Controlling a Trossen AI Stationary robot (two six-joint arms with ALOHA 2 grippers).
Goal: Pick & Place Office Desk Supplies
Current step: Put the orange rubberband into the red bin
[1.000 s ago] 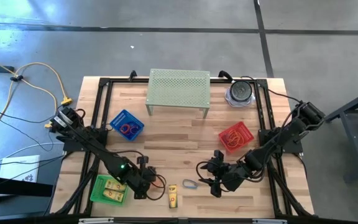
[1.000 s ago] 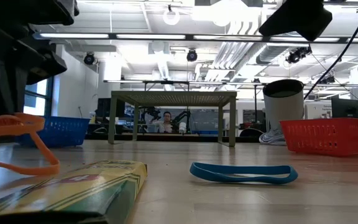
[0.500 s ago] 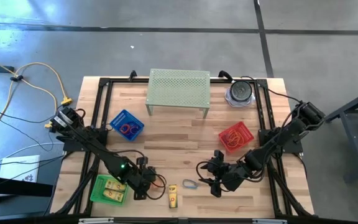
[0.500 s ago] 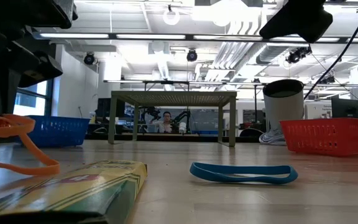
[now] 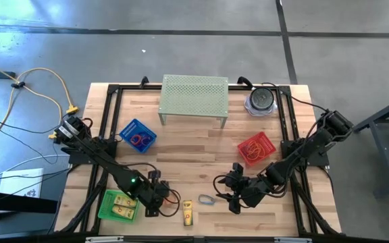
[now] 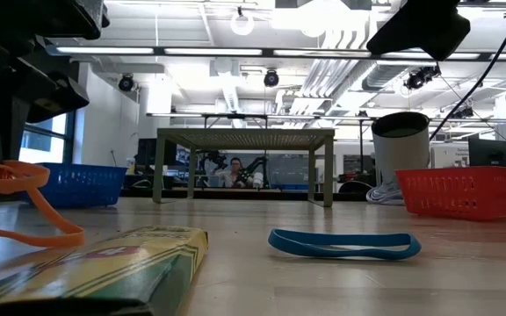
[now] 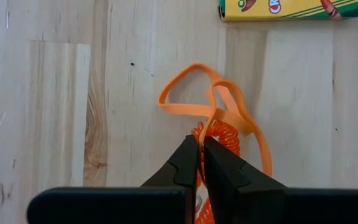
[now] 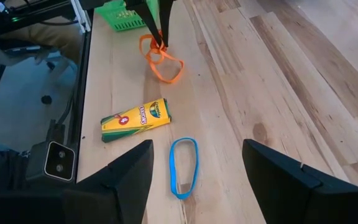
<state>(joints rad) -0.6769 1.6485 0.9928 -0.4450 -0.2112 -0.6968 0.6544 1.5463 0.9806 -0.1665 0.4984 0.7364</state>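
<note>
My left gripper [image 7: 201,139], near the table's near edge [image 5: 165,196], is shut on an orange rubber band [image 7: 229,109]. A yellow crayon box [image 5: 188,212] lies flat just right of it, and it also shows in the low view [image 6: 104,263]. A blue rubber band [image 5: 206,200] lies flat on the wood [image 6: 345,244]. My right gripper [image 5: 224,191] hovers just right of the blue band, open, with its fingers well above the table and not touching the band [image 8: 184,167]. My left gripper pinches the orange rubber band's strip [image 7: 211,122] between its two fingertips, coming from above and slanting down. The held part is raised off the wood [image 6: 7,175]. The band's lower loop [image 6: 42,235] rests slack on the table.
A green basket [image 5: 107,202] holding yellow boxes sits left of my left gripper. A blue basket [image 5: 128,128] and a red basket [image 5: 267,142] hold more bands. The pale green perforated stand [image 5: 194,96] and a grey round container [image 5: 262,101] stand at the far edge.
My left gripper has shifted slightly toward the table's left, staying shut. The raised part of the orange band has moved with it while the lower loop has stayed on the wood.
</note>
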